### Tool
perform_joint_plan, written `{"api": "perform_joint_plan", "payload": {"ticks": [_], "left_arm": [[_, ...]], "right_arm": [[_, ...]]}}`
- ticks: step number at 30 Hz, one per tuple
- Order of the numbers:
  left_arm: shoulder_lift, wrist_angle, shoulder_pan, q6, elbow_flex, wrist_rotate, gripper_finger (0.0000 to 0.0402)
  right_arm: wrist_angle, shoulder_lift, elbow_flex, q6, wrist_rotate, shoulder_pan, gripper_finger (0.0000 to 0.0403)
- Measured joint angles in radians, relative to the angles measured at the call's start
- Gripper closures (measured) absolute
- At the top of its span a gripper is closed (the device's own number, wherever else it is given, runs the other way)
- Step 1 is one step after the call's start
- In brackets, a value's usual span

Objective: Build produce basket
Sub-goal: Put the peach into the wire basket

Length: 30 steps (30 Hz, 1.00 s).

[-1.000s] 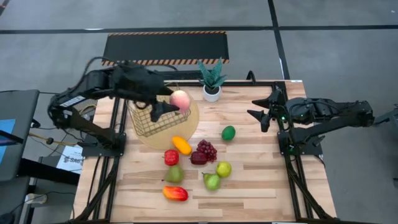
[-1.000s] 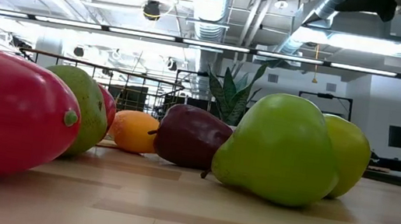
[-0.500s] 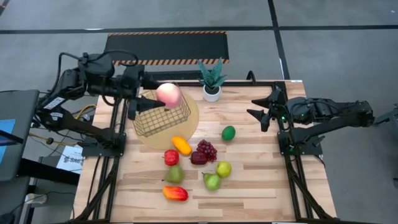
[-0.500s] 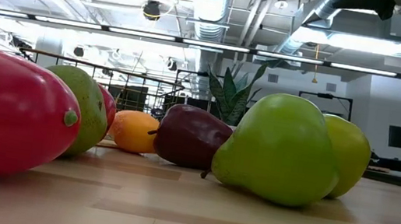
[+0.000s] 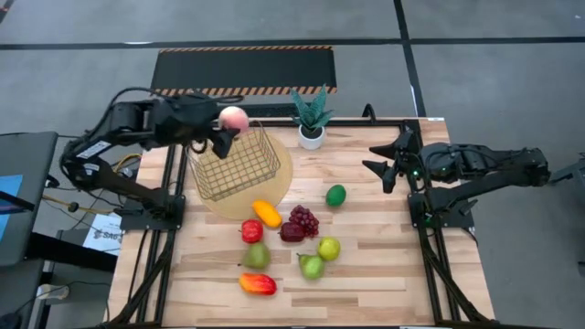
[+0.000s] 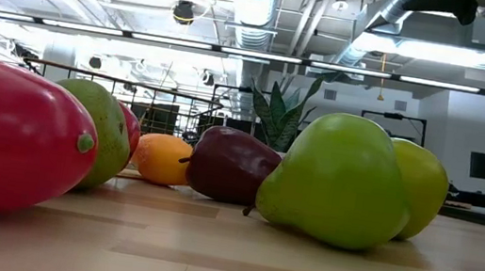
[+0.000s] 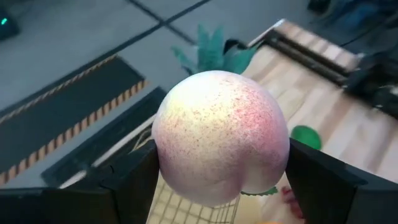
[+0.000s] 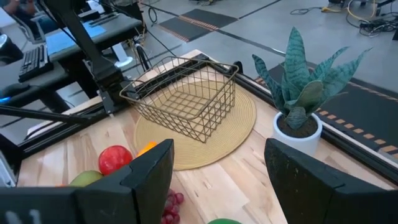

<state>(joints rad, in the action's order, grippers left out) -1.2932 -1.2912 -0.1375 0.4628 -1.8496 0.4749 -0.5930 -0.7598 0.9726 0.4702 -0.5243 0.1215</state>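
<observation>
Peach (image 7: 221,143): likely light, smooth (may slip); grip its widest sides.
Left gripper (image 5: 222,132): upper left, clamps it above the basket (image 5: 236,169).
Right gripper (image 5: 384,157): spread, empty.

Gold wire basket (image 5: 239,166) empty; peach (image 5: 234,118) above rim; fruits (image 5: 291,233) on table.

overhead on table (image 5: 366,265), low level view, wrist views share basket (image 8: 186,99)

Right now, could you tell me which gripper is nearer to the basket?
The left. The left gripper holds the peach over the basket's far edge, while the right gripper waits open at the table's right edge, beyond the lime.
</observation>
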Motion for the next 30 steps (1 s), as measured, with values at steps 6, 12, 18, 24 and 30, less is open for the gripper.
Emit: {"api": "perform_joint_plan", "payload": {"ticks": [6,12,18,24,30], "left_arm": [[-0.095,-0.155,-0.044,0.077,0.000,-0.010,0.0111],[-0.200,-0.202,-0.115,-0.012,0.000,-0.137,0.0111],[-0.305,-0.204,-0.185,-0.132,0.000,-0.204,0.0110],[-0.393,-0.210,-0.265,-0.265,0.000,-0.281,0.0110],[-0.431,-0.144,-0.340,-0.348,0.032,-0.299,0.0110]], "right_arm": [[0.003,-0.013,0.000,0.001,0.000,0.000,0.0129],[0.002,-0.034,0.001,0.001,0.000,0.000,0.0129],[-0.003,-0.064,0.000,0.001,0.000,0.000,0.0129],[-0.002,-0.074,0.000,0.001,0.000,0.000,0.0129],[-0.002,-0.073,0.000,0.001,0.001,0.000,0.0129]]}}
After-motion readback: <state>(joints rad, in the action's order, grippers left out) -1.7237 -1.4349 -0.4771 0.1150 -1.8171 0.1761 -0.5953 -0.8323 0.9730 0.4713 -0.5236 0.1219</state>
